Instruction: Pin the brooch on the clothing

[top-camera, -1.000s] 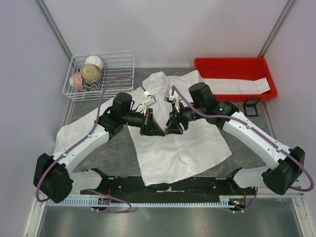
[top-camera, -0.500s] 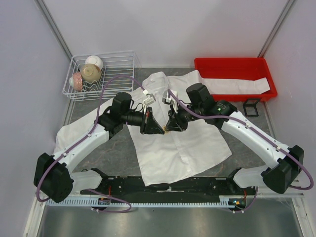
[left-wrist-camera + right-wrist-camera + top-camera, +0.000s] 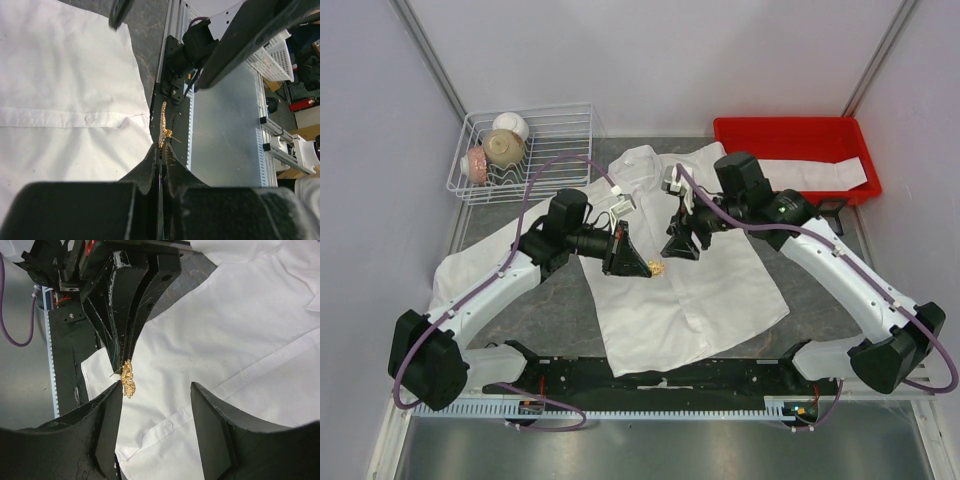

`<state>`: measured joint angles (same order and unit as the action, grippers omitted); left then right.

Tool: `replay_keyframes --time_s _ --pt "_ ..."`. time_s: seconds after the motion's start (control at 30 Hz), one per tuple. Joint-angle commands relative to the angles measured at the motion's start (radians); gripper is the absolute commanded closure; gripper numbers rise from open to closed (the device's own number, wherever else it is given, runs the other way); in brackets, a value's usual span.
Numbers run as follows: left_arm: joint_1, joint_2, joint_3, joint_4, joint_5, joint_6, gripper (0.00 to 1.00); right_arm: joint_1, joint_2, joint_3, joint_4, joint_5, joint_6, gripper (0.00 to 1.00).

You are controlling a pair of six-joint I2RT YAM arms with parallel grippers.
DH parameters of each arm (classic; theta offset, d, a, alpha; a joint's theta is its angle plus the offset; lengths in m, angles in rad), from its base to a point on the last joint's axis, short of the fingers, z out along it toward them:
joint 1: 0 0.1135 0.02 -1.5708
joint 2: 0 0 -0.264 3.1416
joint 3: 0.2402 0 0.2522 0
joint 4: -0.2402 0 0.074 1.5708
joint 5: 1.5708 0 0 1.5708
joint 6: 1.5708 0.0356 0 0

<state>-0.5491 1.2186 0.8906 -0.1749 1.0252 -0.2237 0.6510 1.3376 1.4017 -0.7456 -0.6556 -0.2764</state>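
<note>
Nearest, along the near edge of the grey table (image 3: 555,310), a black base rail (image 3: 650,378) carries both arms. The left arm (image 3: 485,290) and the right arm (image 3: 840,270) reach inward over the middle of the table.

Just beyond the rail lies the clothing, a large white long-sleeved collared shirt (image 3: 690,300) of thin fabric. It is spread flat with its hem toward the near edge and its collar toward the far edge, and the button placket runs down its front.

Over the shirt's front the left jaws are clenched tight on the brooch (image 3: 657,268), a tiny gold-coloured openwork metal ornament that sticks out past their tips. The left wrist view shows a thin pin jutting from its side. Whether the ornament touches the fabric I cannot tell.

The right jaws stand released and spread wide, grasping nothing, just beside the brooch on its far-right side. In the right wrist view one black finger (image 3: 107,415) comes very close to the ornament, and I cannot tell whether the two touch.

Farther back, in the far-left corner, a white wire basket (image 3: 570,120) holds a tan bowl (image 3: 503,148), a white bowl (image 3: 512,124) and a pinkish bowl (image 3: 475,163). In the far-right corner a red plastic tray (image 3: 790,128) holds one of the shirt's long white sleeves.
</note>
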Motion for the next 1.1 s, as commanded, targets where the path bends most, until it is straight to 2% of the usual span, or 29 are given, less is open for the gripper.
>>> replay_keyframes --time_s 0.0,0.17,0.23,0.27,0.3,0.37,0.4,0.43,0.5,0.63,0.7,0.8,0.9,1.07 --pt "0.006 -0.019 0.036 -0.032 0.081 0.098 0.98 -0.042 -0.047 0.034 -0.014 -0.133 -0.052 0.37" --pt "0.002 -0.097 0.025 0.002 0.032 0.214 0.98 -0.042 -0.087 -0.035 -0.023 -0.173 -0.145 0.41" --pt "-0.024 -0.167 0.028 -0.011 -0.042 0.344 0.98 -0.044 -0.112 -0.07 0.003 -0.185 -0.153 0.41" --pt "-0.049 -0.203 0.025 -0.014 -0.094 0.415 0.98 -0.044 -0.121 -0.082 0.018 -0.168 -0.138 0.39" --pt "-0.11 -0.238 0.004 0.001 -0.225 0.569 0.98 -0.042 -0.136 -0.099 0.043 -0.145 -0.135 0.38" --pt "-0.178 -0.342 -0.027 0.024 -0.369 0.732 0.98 -0.044 -0.15 -0.109 0.066 -0.113 -0.115 0.35" --pt "-0.222 -0.378 -0.079 0.056 -0.548 0.909 0.98 -0.042 -0.158 -0.113 0.099 -0.095 -0.107 0.34" --pt "-0.28 -0.405 -0.111 0.148 -0.609 0.985 0.98 -0.044 -0.173 -0.118 0.11 -0.055 -0.106 0.33" --pt "-0.284 -0.468 -0.165 0.241 -0.645 1.081 0.98 -0.044 -0.183 -0.121 0.136 -0.026 -0.119 0.32" --pt "-0.284 -0.482 -0.122 0.209 -0.591 1.066 0.98 -0.044 -0.233 -0.156 0.195 -0.009 -0.179 0.32" --pt "-0.284 -0.49 -0.117 0.204 -0.565 1.048 0.98 -0.042 -0.258 -0.168 0.235 -0.058 -0.191 0.33" --pt "-0.284 -0.495 -0.122 0.207 -0.539 1.003 0.98 -0.022 -0.313 -0.204 0.305 -0.117 -0.21 0.37" --pt "-0.284 -0.496 -0.125 0.209 -0.514 0.968 0.98 0.027 -0.367 -0.256 0.374 -0.087 -0.222 0.41" --pt "-0.284 -0.476 -0.119 0.2 -0.472 0.919 0.98 0.085 -0.359 -0.241 0.373 -0.052 -0.25 0.49"
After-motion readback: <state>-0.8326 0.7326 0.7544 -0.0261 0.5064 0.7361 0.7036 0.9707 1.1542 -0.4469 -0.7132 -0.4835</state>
